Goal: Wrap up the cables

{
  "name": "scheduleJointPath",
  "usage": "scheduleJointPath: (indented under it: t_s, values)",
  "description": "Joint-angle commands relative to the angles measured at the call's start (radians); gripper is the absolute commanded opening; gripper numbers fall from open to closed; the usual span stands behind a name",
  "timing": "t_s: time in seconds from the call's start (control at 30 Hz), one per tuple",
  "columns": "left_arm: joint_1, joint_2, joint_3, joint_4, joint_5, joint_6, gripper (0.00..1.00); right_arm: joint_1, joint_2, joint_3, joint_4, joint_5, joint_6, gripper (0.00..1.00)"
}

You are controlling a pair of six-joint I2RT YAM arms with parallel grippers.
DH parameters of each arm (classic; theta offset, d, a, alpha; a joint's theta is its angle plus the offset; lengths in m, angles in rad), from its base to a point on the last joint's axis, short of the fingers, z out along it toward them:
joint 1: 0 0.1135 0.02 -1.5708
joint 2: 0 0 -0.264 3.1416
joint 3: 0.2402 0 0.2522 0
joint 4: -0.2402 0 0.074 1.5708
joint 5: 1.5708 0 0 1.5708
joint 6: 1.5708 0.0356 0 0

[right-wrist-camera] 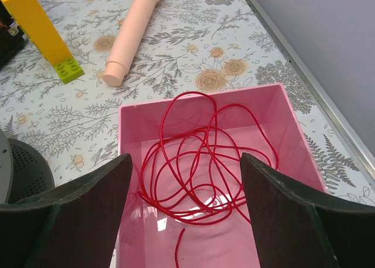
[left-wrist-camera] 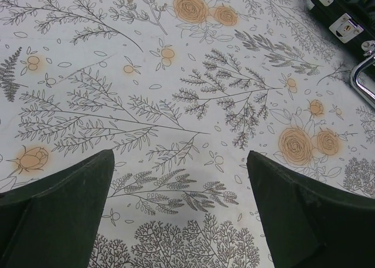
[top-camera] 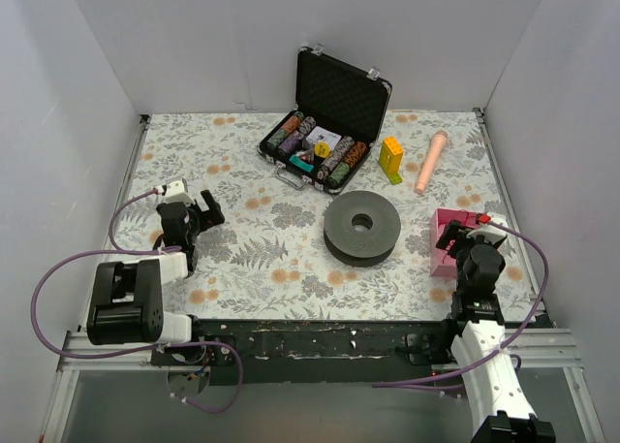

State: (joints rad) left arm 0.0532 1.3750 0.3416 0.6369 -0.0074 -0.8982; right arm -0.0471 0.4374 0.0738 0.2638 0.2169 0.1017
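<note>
A very thin red wire (right-wrist-camera: pixel 202 162) lies in loose tangled loops inside a pink box (right-wrist-camera: pixel 269 101). The box stands at the table's right side (top-camera: pixel 442 239), partly hidden by my right arm. My right gripper (right-wrist-camera: pixel 186 189) hangs over the box, open, with the wire loops between and below its dark fingers; nothing is held. In the top view it shows above the box (top-camera: pixel 467 241). My left gripper (left-wrist-camera: pixel 179 180) is open and empty over bare floral tablecloth at the left (top-camera: pixel 199 215).
A dark round spool (top-camera: pixel 361 227) lies mid-table. An open black case of poker chips (top-camera: pixel 325 123) stands at the back. A yellow and green brick stack (top-camera: pixel 391 158) and a peach cylinder (top-camera: pixel 430 161) lie beside it. White walls close three sides.
</note>
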Motion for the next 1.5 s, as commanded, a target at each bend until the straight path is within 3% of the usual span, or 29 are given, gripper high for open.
scheduleJointPath:
  t_s: [0.0,0.1,0.3,0.43,0.57,0.7,0.93,1.1,1.27,1.47]
  values:
    - [0.0,-0.027,0.031,-0.029,-0.036,-0.01,0.98,0.003,-0.014,0.078,-0.052,0.109,0.038,0.86]
    - [0.002,-0.039,0.033,-0.048,0.003,0.016,0.98,0.004,0.013,0.133,-0.139,0.2,0.076,0.97]
    - [0.002,-0.076,0.028,-0.1,0.153,0.093,0.98,0.001,0.154,0.26,-0.311,0.208,0.11,0.98]
    - [0.0,-0.086,0.05,-0.141,0.159,0.094,0.98,0.0,0.268,0.363,-0.4,0.122,0.11,0.97]
    - [0.0,-0.091,0.053,-0.154,0.153,0.1,0.98,-0.019,0.328,0.409,-0.417,0.033,0.113,0.77]
    - [0.0,-0.097,0.047,-0.148,0.17,0.101,0.98,-0.028,0.379,0.411,-0.4,0.064,0.118,0.76]
    - [0.0,-0.093,0.048,-0.152,0.193,0.101,0.98,-0.031,0.512,0.431,-0.298,-0.065,0.087,0.67]
    - [0.002,-0.102,0.05,-0.163,0.196,0.101,0.98,-0.03,0.58,0.512,-0.347,-0.03,0.049,0.02]
    - [0.0,-0.111,0.053,-0.167,0.205,0.101,0.98,-0.03,0.482,0.599,-0.383,-0.034,0.015,0.01]
    - [0.0,-0.111,0.076,-0.212,0.279,0.142,0.98,-0.028,0.339,0.851,-0.432,-0.115,-0.017,0.01]
